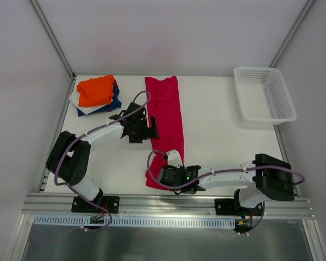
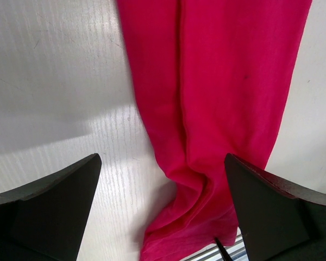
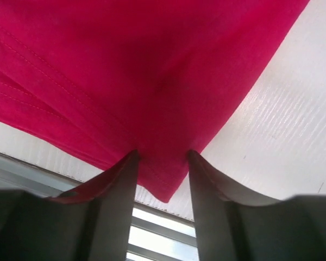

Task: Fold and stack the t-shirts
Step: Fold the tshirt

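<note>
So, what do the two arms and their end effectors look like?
Both the left arm and right arm have white links, bulky black joints and a looping purple cable. A green light glows near the right wrist. The left end effector and right end effector each have two dark, wedge-shaped fingers.

Left tool (image 2: 163,159) wide, right (image 3: 162,154) maybe half-closed

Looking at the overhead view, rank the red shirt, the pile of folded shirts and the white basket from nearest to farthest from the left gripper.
1. Red shirt, just beside the left gripper, on its right.
2. Pile of folded shirts, back left corner.
3. White basket, back right corner.
</note>
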Motion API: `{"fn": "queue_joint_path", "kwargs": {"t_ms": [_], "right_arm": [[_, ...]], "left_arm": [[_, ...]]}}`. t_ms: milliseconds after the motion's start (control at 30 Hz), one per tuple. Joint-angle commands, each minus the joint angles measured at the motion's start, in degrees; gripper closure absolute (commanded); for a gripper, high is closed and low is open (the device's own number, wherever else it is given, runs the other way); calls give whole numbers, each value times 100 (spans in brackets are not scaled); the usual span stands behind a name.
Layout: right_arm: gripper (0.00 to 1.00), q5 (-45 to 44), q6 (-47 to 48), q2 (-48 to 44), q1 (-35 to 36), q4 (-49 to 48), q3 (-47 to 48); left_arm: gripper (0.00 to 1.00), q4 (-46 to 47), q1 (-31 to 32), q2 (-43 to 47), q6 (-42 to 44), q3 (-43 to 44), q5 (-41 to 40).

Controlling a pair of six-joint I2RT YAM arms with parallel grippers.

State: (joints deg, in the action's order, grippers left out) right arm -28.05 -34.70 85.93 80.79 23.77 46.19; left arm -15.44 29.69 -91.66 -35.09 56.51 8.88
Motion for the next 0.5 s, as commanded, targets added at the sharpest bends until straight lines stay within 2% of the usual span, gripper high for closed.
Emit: {"fn": "queue_joint_path", "kwargs": {"t_ms": [0, 67, 333, 367, 467], "right_arm": [[57, -130, -292, 29, 112, 22, -23], [66, -183, -336, 20, 164, 136, -14], [83, -446, -634, -243, 349, 523, -93], [91, -481, -687, -357, 349, 645, -119], [100, -613, -898, -515, 428, 839, -224]], "left_arm": [[1, -64, 54, -28, 117, 115, -27], [1, -73, 54, -36, 125, 115, -45], [1, -82, 45, -54, 143, 115, -45], [1, -82, 45, -89, 143, 123, -27], [1, -73, 45, -212, 160, 185, 34]]}}
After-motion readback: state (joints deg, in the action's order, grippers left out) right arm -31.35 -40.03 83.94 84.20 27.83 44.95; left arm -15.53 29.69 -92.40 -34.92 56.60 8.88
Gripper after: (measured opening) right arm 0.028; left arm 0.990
